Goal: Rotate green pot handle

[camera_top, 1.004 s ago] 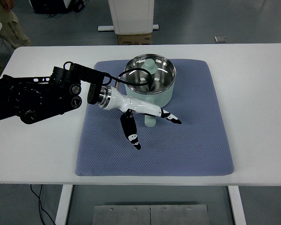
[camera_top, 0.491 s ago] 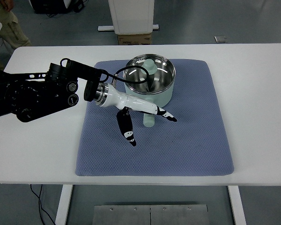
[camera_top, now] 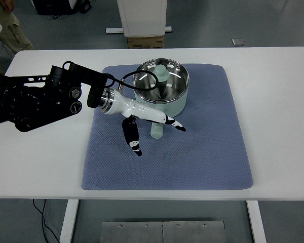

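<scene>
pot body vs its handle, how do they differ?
The pot body is round, wide and covered by a clear lid, with a shiny steel inside; the handle is a slim matte stub. The body stands clear of the left hand, whose fingers cross the handle. Both are pale green and sit over the blue mat.

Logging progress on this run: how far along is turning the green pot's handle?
Under way. The left hand has reached the pot on the blue mat, fingers spread across the handle, which points toward the table's near edge, slightly left. Whether the fingers touch it is unclear. Most of the swing seems left.
</scene>
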